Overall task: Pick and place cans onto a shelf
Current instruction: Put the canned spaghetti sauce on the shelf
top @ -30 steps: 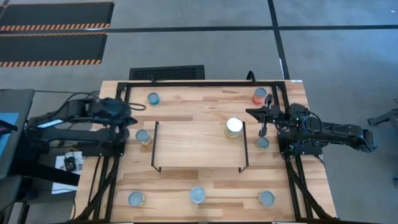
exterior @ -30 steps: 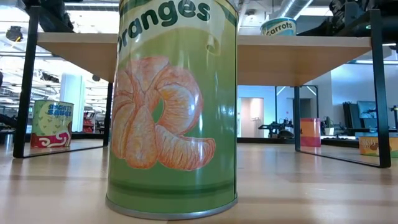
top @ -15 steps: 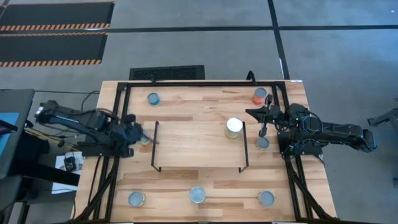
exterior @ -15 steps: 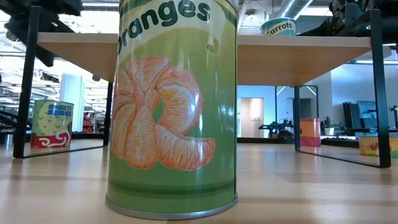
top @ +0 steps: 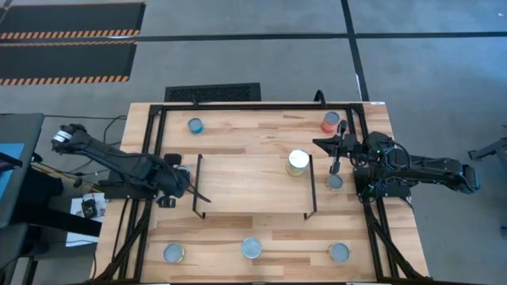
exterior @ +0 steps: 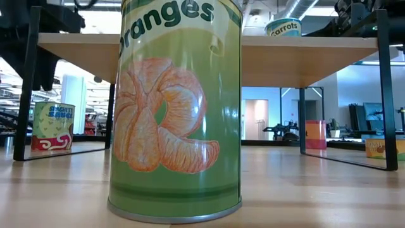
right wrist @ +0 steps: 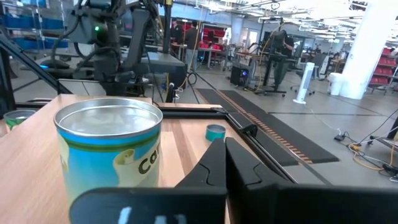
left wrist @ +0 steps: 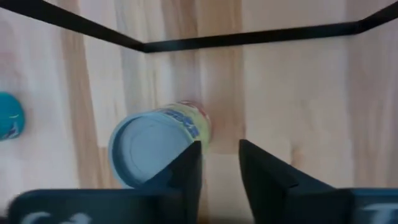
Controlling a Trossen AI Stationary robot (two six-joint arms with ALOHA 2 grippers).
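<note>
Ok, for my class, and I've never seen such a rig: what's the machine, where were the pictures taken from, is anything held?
Two dark robot arms work at a wooden table. One camera looks straight down, one sits at tabletop height facing the Oranges can, one rides on each wrist. A low shelf stands mid-table with the Carrots can on it; other cans stand around it. The left gripper, open, is beside a silver-topped can; the right gripper, shut, waits by the shelf. Nothing is held.

A big wooden table fills the middle. Two black mats with orange stripes lie at 11 o'clock on the grey floor.
</note>
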